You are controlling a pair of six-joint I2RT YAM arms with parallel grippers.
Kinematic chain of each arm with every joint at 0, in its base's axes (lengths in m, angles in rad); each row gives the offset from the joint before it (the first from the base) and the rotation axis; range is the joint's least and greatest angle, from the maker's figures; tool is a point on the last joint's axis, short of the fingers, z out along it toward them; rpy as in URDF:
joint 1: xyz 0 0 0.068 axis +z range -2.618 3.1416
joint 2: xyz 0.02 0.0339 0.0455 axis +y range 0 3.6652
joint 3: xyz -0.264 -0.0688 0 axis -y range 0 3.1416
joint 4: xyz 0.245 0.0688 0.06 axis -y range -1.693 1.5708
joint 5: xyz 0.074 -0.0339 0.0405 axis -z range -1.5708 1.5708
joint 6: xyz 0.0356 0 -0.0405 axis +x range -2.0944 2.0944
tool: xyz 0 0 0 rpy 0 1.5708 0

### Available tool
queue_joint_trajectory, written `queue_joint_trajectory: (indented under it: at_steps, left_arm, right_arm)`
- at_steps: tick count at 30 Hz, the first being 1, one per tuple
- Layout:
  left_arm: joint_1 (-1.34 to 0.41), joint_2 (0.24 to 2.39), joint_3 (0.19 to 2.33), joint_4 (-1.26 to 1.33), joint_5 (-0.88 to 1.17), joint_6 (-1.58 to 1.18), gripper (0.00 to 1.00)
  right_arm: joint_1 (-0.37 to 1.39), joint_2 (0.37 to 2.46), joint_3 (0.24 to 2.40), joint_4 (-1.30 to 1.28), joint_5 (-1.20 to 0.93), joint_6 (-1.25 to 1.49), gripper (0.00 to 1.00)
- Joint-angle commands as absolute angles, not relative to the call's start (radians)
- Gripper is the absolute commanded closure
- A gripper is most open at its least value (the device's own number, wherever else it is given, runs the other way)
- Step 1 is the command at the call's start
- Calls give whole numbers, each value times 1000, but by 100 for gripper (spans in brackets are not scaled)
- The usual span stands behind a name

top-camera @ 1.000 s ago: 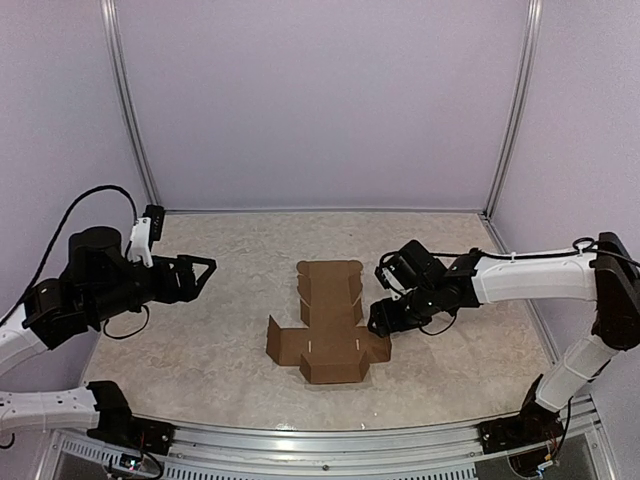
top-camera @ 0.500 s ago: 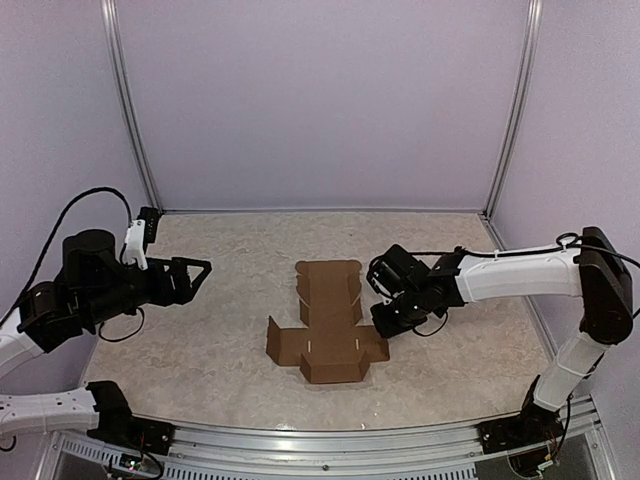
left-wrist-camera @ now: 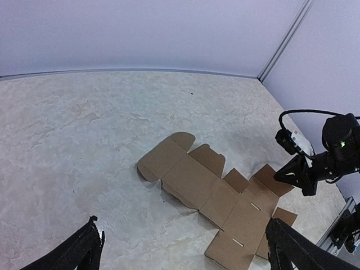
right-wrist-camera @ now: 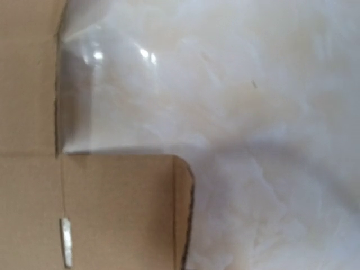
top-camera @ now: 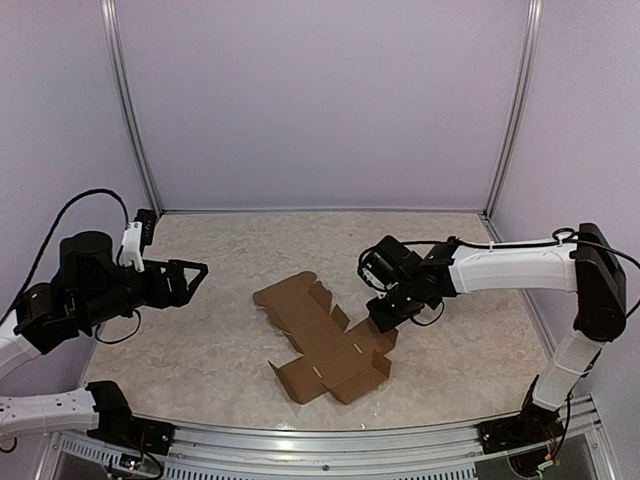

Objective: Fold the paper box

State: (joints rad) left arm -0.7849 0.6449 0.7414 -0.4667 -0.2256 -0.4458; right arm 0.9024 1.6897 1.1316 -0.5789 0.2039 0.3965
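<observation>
- The right gripper [top-camera: 378,322] has closed fully at the right flap of the paper box [top-camera: 325,342]; whether it pinches the cardboard cannot be told.
- The flat cut-out has swung diagonal on the table [top-camera: 220,250] and remains unfolded.
- The left gripper [top-camera: 188,276] stays wide open and empty, well apart.
</observation>
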Motion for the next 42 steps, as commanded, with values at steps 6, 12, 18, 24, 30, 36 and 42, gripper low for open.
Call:
queue_joint_trajectory:
  at_steps: [6,12,18,24,30,36,42]
  left_arm:
    - [-778,620,811,-550,-255,-421,1]
    - [-777,608,827,-563,-258,-422,1]
    - [-778,611,834,-571,-261,-437,1]
    - [-778,615,829,-566,-267,-451,1]
    - [-779,624,816,-561,-268,-466,1]
    - [-780,620,807,-571,-273,-484,1]
    - [-781,608,800,-576,-283,-484,1]
  right_arm:
    - [911,1707,1243,-586,150,-7,100]
    - [910,1682,1252,-542,20,-388,100]
    - [899,1719,1294,-575,69,-677,100]
    - [871,1807,1397,-690,9,-879,100]
    - [858,1914,1500,-720,32,-979,100]
    - [858,2012,1643,-786,3,-978,100]
    - [855,1972,1633,-734,-34,-954,61]
